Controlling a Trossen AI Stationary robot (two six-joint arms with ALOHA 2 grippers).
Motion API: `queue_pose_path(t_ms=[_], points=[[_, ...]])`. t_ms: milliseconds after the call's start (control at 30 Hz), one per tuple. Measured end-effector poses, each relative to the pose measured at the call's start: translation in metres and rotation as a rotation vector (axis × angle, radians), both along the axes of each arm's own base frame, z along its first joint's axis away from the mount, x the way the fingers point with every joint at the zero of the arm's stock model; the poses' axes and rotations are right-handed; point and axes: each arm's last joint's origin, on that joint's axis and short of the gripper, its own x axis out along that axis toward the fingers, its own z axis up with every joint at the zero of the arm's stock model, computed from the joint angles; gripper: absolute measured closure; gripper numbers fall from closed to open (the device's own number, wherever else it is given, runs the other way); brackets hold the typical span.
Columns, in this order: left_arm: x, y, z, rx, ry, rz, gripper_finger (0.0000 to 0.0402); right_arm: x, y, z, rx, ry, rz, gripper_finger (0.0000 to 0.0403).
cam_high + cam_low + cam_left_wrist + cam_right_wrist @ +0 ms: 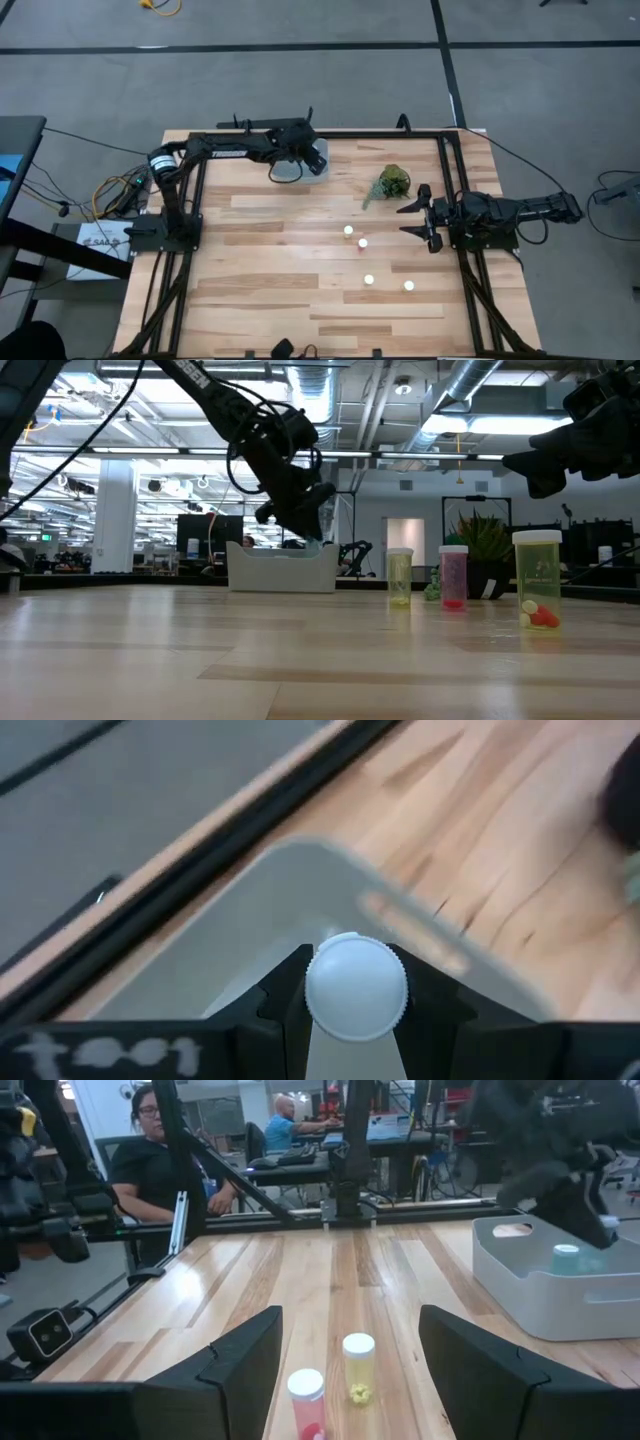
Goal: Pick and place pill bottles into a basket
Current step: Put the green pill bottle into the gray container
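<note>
Over the pale grey basket near the table's far edge, my left gripper is shut on a white-capped pill bottle. The right wrist view shows that bottle inside the basket's outline. Several more pill bottles stand upright on the wood: two near the middle and two nearer the front. My right gripper waits open at the table's right side, pointing level at them. My left gripper pinches the pill bottle between its two fingers, which sit at the two sides of the cap. The fingers slant down from the table's left. The bottle stays upright, cap up, over the basket. I cannot tell whether its bottom touches the basket's floor.
A green leafy sprig lies right of the basket, close to my right gripper. A black frame rail runs along the table's far edge just behind the basket. People sit at desks beyond the table.
</note>
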Motion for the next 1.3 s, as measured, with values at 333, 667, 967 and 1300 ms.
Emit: queue_pose_path(t_ms=[333, 667, 967, 1300], points=[[0.008, 0.007, -0.018, -0.015, 0.04, -0.002, 0.0303, 0.0, 0.0, 0.0, 0.0, 0.0, -0.001, 0.0172], [0.009, 0.009, -0.017, 0.043, 0.045, 0.031, 0.0303, 0.0, 0.0, 0.0, 0.0, 0.0, -0.001, 0.0172], [0.01, 0.01, -0.016, 0.047, 0.026, 0.04, 0.0303, 0.0, 0.0, 0.0, 0.0, 0.0, -0.002, 0.0172], [0.01, 0.008, -0.017, 0.015, 0.018, 0.021, 0.0302, 0.0, 0.0, 0.0, 0.0, 0.0, -0.002, 0.0172]])
